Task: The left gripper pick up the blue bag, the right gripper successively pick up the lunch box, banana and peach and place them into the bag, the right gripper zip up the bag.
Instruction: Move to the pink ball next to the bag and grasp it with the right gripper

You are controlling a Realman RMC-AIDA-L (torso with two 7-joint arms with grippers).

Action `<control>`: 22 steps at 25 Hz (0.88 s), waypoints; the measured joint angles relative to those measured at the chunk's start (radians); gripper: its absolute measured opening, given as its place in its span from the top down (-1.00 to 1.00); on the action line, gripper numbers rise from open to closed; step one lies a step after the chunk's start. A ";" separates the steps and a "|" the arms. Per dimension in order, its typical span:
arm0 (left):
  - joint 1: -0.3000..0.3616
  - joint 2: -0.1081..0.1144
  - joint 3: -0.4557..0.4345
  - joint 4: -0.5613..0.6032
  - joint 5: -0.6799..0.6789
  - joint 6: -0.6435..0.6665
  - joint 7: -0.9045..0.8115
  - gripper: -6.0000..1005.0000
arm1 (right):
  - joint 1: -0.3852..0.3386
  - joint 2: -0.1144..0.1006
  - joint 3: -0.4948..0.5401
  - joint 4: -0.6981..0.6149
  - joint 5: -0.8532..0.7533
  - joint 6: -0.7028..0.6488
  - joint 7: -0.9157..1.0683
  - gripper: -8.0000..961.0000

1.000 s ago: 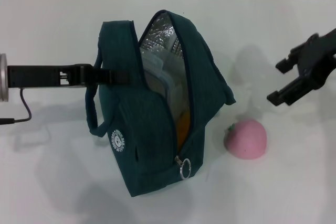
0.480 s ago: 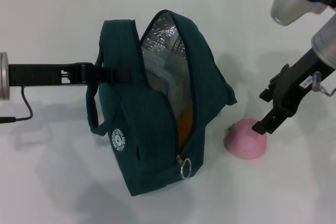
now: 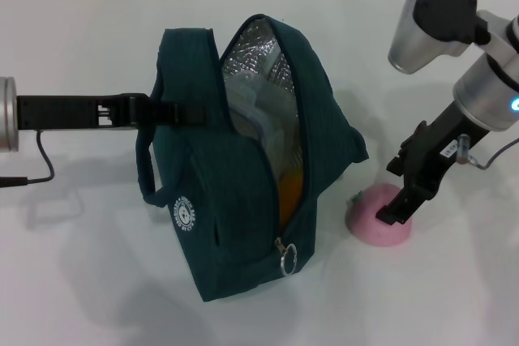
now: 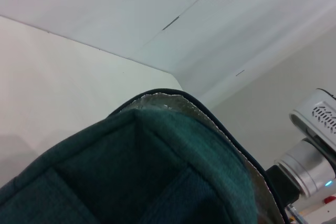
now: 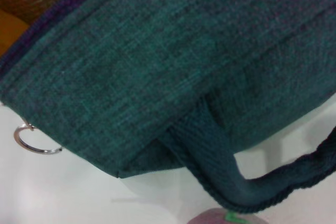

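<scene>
Colours on the white worktop [image 3: 97,281]
Bag [image 3: 219,224]: dark teal, silver foil lining, white round logo; orange inside. Peach [image 3: 369,220]: pink w/ green tip.

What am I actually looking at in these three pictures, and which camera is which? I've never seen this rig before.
A two-armed robot works at a white table. The head camera looks down from above. There the left gripper holds the dark teal bag by its near side, keeping it standing with the zip open. Inside you can see the lunch box and something yellow-orange, likely the banana. The right gripper is coming down on the pink peach beside the bag, with its fingers open but not yet around it; the peach rests on the table. The other two pictures come from wrist cameras: the left one sees the bag's top edge, the right one its side, zip ring and strap.
</scene>
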 joint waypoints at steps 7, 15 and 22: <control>0.000 -0.002 -0.001 0.000 0.000 0.000 -0.001 0.91 | 0.036 0.000 -0.010 0.083 0.038 0.022 -0.001 -0.76; 0.000 -0.003 -0.002 0.000 0.000 0.000 -0.001 0.91 | 0.054 -0.002 -0.010 0.103 0.044 0.014 -0.004 -0.33; 0.002 -0.005 -0.002 0.000 0.000 0.000 0.004 0.91 | 0.054 -0.002 -0.004 0.097 0.046 -0.019 -0.001 0.03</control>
